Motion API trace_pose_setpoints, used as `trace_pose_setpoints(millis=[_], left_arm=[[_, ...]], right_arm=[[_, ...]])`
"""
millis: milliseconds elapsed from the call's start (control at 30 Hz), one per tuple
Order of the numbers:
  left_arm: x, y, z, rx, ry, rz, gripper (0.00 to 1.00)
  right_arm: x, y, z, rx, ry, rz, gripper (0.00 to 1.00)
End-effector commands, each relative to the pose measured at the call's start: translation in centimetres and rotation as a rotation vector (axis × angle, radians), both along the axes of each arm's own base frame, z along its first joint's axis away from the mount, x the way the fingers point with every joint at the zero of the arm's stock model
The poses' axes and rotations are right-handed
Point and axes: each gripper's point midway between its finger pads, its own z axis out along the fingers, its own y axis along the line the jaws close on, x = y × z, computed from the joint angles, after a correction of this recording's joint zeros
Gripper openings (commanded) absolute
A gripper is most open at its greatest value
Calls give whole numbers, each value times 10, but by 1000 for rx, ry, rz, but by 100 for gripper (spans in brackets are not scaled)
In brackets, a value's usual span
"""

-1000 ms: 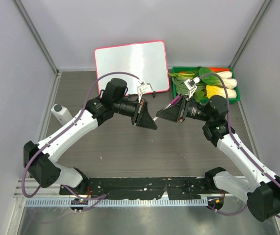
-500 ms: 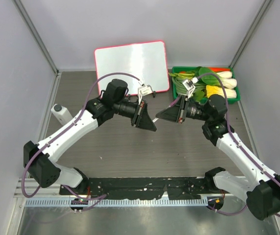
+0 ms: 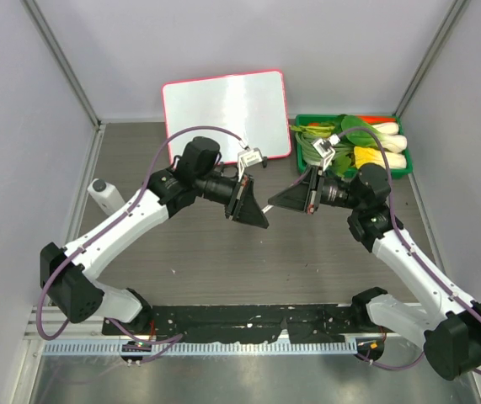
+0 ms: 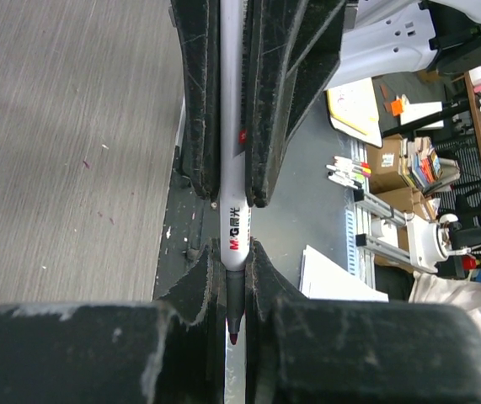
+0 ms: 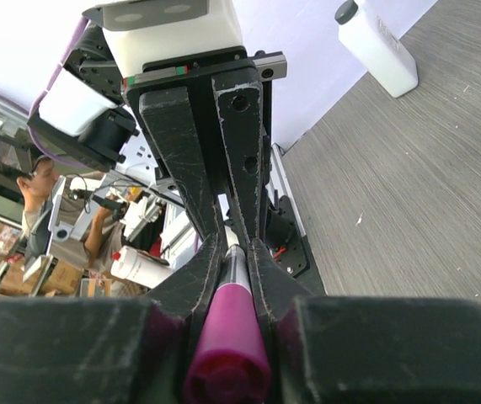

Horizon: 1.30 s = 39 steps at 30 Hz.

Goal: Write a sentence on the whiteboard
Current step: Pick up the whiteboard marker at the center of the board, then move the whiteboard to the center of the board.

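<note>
Holding one marker pen (image 4: 232,168) between them, the two arms meet in the air over the middle of the table (image 3: 223,269). The left gripper (image 4: 233,257) is squeezed tight on the pen near its thin dark tip (image 4: 232,316), which has a bit of red at the very end. The right gripper (image 5: 238,252) is pinched onto the other part of the pen, and the fat pink end (image 5: 227,358) sits between its fingers. So both are grasping the same pen, nose to nose, one at each end.

Why hold it like this? I think the pen is being passed, or turned, so that one arm gets a good grip for writing. I cannot tell if the pink part is a cap or just the back of the pen.

The whiteboard (image 3: 223,105) is far from them, at the back of the table by the wall. It looks plain white inside its pink frame. No sentence shows on it, so the writing is not yet begun. Right beside it sits a green tray (image 3: 301,119) of vegetables, and a small white bottle (image 3: 104,195) stands off to the left.

Next, I think, one gripper must let go, and the other must carry the pen to the board with the tip pointing at it. If both pull at once, the pen could slip or drop.
</note>
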Motion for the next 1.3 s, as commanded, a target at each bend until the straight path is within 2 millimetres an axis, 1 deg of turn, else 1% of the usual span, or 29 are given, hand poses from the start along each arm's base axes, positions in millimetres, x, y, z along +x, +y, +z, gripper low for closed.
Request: trace_pose_setpoints(millis=[0,33,67,100,133,200,233,300,367,400,433,467,500,533,567,600,633,667,700,733,800,833,900,933,1033,1133,1167,1200,1267], left_arm=[[1,4,6,-6,-37,14,0],[1,5,4,1,-35,20,0],[3,5,3,8,-37,33,11],[6,6,0,23,-41,56,33],[9,8,-3,37,-43,78,51],[18,14,-13,77,-55,148,74],[27,20,-18,103,-71,209,81],[50,41,-30,179,-95,381,90],[75,72,-41,242,-94,591,99],[87,89,-44,262,-82,684,100],[95,106,-49,278,-51,763,100],[99,118,-52,285,-22,809,100],[102,128,-54,291,-2,846,100],[103,136,-56,305,2,875,100],[102,143,-59,327,-4,893,100],[102,148,-62,353,-16,907,100],[100,152,-65,377,-22,908,100],[98,155,-68,404,-22,906,100],[95,158,-71,434,-15,902,100],[93,162,-75,469,-15,901,100],[91,169,-86,525,-3,899,100],[89,171,-93,552,7,898,100],[88,177,-106,589,10,912,100],[87,179,-114,595,14,924,100],[88,176,-129,571,46,948,100],[87,175,-146,586,104,968,100],[88,176,-150,597,117,980,100],[90,177,-153,603,124,995,100],[94,178,-155,606,128,1022,100]], right_arm=[[-16,-2,16,25,-64,38,1],[-14,-2,15,23,-61,30,1],[-14,-2,15,23,-60,27,1],[-13,-2,15,21,-59,21,2],[-9,-2,14,18,-54,-1,1],[1,-3,7,-18,-43,-52,2],[5,-4,3,-46,-39,-72,2],[22,-7,-6,-108,-23,-156,1],[43,-11,-10,-152,-9,-257,1],[60,-13,-16,-171,0,-319,1],[67,-16,-18,-190,25,-359,1],[84,-19,-27,-216,49,-426,1],[92,-20,-25,-224,54,-457,1],[109,-24,-38,-259,80,-515,1],[118,-25,-36,-267,81,-539,1],[131,-27,-47,-294,101,-566,1],[139,-27,-46,-299,106,-577,1],[151,-27,-53,-321,114,-588,1],[155,-26,-55,-330,114,-593,1],[162,-23,-63,-347,125,-590,1],[170,-21,-70,-333,135,-599,1],[168,-20,-77,-332,148,-588,1],[173,-18,-78,-281,133,-612,2],[173,-20,-86,-294,142,-614,1],[171,-26,-97,-318,151,-630,1],[165,-41,-96,-345,161,-656,2],[163,-45,-91,-345,141,-668,1],[164,-52,-95,-353,149,-685,2],[163,-58,-92,-354,141,-687,1]])
